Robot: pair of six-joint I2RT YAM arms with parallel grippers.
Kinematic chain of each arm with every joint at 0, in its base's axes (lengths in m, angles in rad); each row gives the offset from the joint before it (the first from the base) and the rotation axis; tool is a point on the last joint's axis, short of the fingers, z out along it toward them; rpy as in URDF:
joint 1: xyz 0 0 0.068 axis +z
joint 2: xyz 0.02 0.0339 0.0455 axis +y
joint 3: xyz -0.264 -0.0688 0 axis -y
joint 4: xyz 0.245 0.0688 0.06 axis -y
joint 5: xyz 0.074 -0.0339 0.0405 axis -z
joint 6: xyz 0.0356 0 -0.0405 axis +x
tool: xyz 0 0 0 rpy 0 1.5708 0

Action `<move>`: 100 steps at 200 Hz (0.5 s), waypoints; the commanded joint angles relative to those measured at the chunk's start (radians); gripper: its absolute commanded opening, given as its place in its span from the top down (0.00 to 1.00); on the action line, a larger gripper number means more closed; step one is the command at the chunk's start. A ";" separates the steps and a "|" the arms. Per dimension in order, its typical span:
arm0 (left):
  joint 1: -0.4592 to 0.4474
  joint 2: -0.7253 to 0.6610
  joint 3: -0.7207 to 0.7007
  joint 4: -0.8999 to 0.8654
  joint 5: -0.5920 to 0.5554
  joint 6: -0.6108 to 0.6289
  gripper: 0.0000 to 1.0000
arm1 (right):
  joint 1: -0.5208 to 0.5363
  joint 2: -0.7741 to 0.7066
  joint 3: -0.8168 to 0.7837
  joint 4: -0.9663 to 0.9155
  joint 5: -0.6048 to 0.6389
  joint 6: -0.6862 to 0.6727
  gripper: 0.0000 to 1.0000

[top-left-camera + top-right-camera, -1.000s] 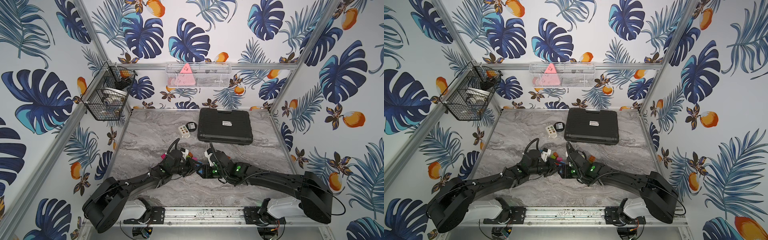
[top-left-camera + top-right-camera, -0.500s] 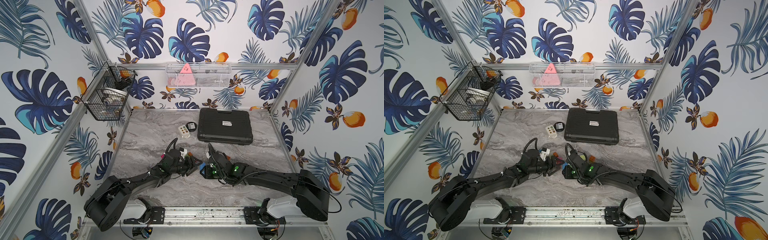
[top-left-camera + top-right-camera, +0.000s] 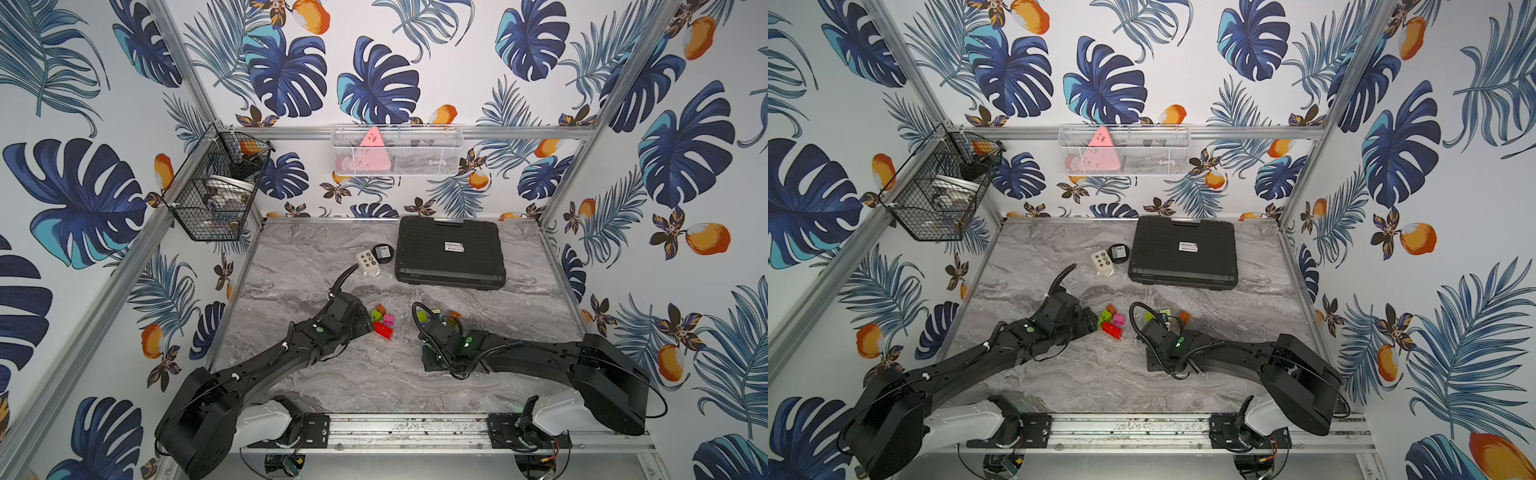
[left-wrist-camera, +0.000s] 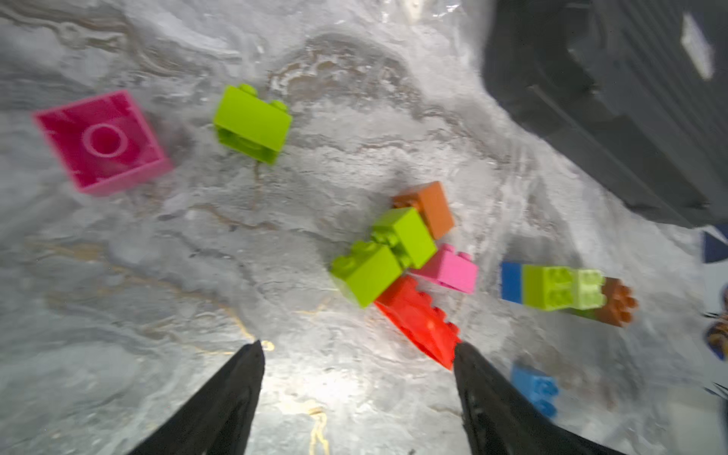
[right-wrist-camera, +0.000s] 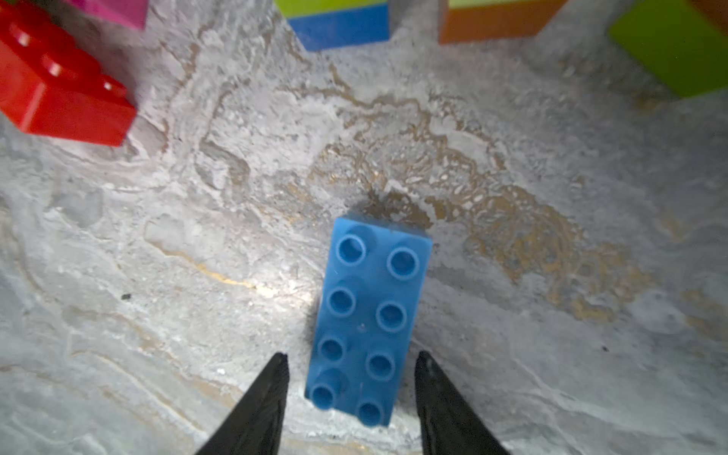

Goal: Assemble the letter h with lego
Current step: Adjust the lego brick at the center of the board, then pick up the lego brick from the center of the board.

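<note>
**Release step, by the look of it:** your right tool [image 5: 352, 354] straddles the blue brick [image 5: 370, 315], open, not gripping.
The brick lies flat on the worktop [image 5: 197, 236]; next, move away and leave it there. Your left tool [image 4: 357, 343] is open and empty, with the red brick [image 4: 417, 319] just beside one finger.

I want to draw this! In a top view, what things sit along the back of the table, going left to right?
white card with coloured dots → small round black disc → big black case
</note>
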 commanded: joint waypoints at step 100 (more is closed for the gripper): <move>0.002 -0.056 -0.074 -0.021 -0.231 0.025 0.18 | -0.212 0.191 0.351 -0.058 -0.048 -0.251 0.43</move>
